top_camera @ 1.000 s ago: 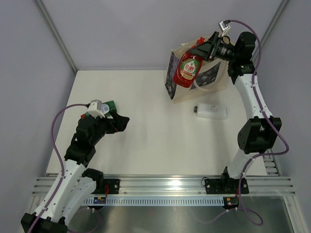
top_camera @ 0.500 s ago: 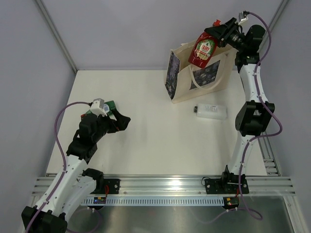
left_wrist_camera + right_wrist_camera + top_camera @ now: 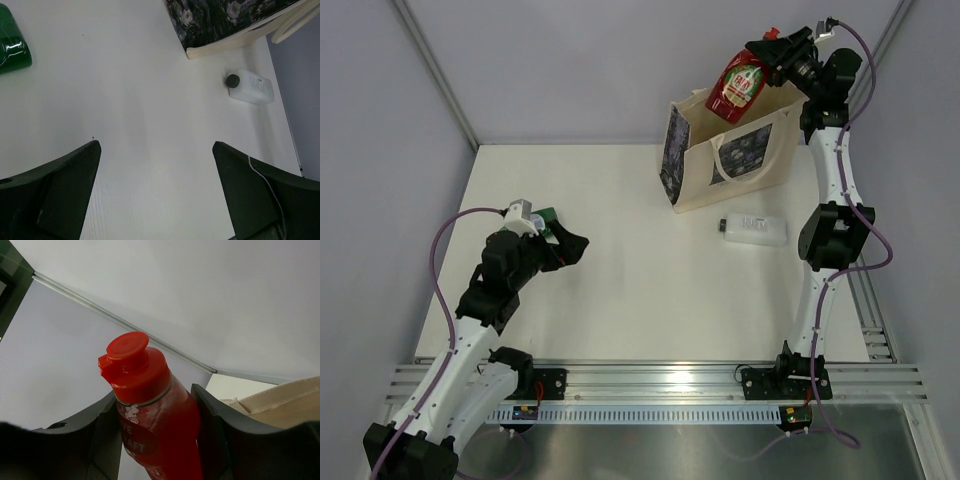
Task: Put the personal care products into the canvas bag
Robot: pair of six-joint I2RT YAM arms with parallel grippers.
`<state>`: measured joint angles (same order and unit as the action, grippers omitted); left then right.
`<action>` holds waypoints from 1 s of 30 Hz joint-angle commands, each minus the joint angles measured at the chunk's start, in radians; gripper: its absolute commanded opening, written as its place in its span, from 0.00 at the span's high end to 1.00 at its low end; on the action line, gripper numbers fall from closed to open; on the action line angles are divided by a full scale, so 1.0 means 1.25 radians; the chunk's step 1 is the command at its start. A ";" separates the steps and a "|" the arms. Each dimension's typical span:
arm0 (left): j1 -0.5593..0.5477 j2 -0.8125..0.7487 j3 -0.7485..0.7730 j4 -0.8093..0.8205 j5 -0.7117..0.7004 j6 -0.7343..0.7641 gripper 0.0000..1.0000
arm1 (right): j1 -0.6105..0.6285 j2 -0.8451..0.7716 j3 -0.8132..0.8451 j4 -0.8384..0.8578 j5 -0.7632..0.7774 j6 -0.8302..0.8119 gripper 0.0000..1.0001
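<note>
The squat red bottle (image 3: pixel 737 85) is grasped by the right fingers (image 3: pixel 762 66) and is held tilted above the canvas bag (image 3: pixel 698 150), whose open mouth lies below it. The left fingers (image 3: pixel 156 145) are spread wide, empty, near the green bottle (image 3: pixel 549 214).

Red squat plastic bottle (image 3: pixel 160 425), cap red too; cream canvas tote (image 3: pixel 692 178), dark floral side panel; clear plastic bottle (image 3: pixel 252 89), black-capped; green plastic bottle (image 3: pixel 12 45).
</note>
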<state>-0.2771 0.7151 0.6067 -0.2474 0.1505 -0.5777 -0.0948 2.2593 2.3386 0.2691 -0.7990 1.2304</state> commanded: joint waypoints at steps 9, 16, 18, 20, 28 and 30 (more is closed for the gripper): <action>0.003 0.007 0.029 0.013 -0.015 -0.019 0.01 | -0.005 -0.001 0.063 -0.013 0.080 -0.148 1.00; 0.002 0.057 0.075 -0.118 -0.205 -0.102 0.01 | 0.002 -0.041 0.052 -0.082 -0.023 -0.524 1.00; 0.004 0.095 0.094 -0.153 -0.281 -0.146 0.01 | 0.021 -0.055 0.047 -0.187 -0.033 -0.638 0.98; 0.007 0.142 0.131 -0.213 -0.348 -0.243 0.01 | 0.041 -0.065 0.040 -0.289 -0.033 -0.784 0.95; 0.047 0.319 0.291 -0.395 -0.372 -0.437 0.01 | 0.117 -0.083 0.002 -0.442 0.083 -1.105 0.91; 0.063 0.337 0.310 -0.401 -0.360 -0.459 0.01 | 0.130 -0.080 0.003 -0.480 0.108 -1.151 0.85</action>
<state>-0.2207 1.1122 0.9302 -0.6804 -0.2527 -1.0348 0.0319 2.2902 2.3123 -0.3309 -0.7166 -0.0154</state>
